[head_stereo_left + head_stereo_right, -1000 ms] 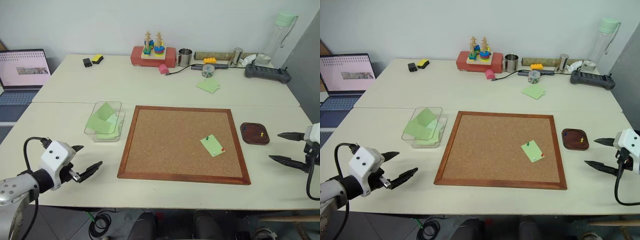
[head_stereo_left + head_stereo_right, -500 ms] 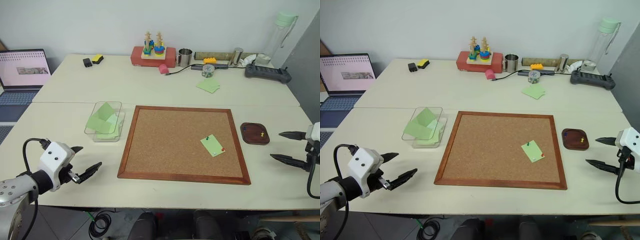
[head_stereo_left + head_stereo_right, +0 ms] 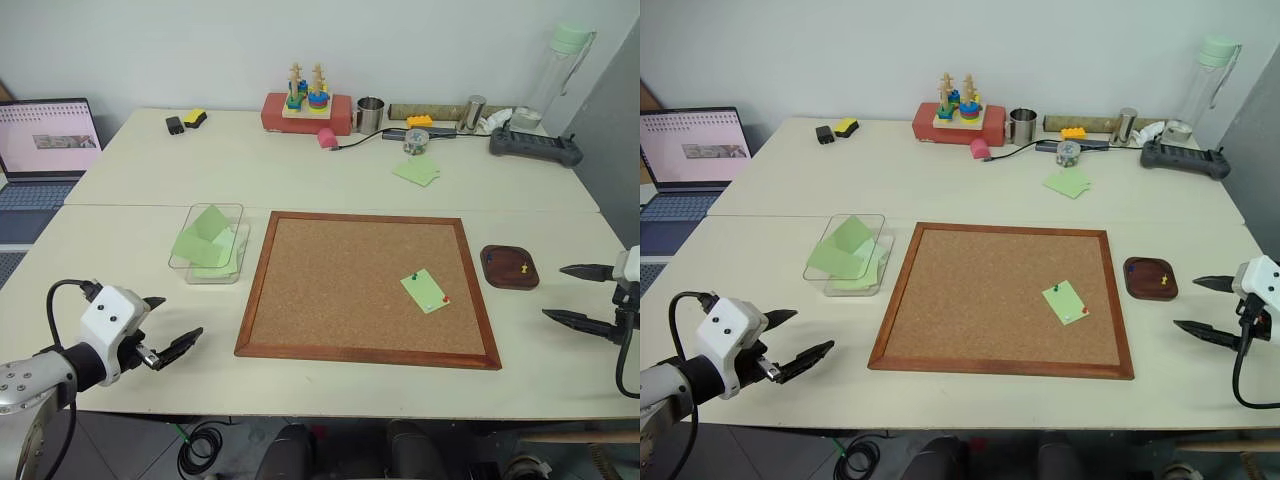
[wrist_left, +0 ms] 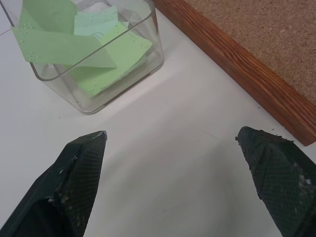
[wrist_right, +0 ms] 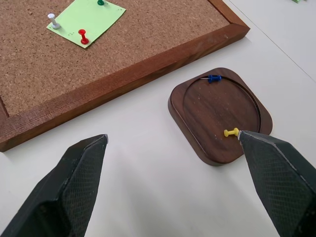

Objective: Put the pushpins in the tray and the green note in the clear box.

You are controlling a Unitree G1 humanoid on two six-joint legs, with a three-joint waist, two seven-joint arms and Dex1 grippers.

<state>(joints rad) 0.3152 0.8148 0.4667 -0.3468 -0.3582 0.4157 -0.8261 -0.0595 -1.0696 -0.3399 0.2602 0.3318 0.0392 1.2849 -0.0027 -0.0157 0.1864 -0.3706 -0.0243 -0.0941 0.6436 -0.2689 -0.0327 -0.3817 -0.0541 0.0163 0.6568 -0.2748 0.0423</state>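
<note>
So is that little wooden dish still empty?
No, the wooden dish already holds a yellow pin and a blue pin.

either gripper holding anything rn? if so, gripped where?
Nothing held. Left gripper is open over bare table near the clear box; right gripper is open beside the tray, touching nothing.

Cork board (image 3: 368, 288) — laptop (image 3: 45, 150), stacking toy (image 3: 306, 90), metal cup (image 3: 370, 114), bottle (image 3: 555, 70)
</note>
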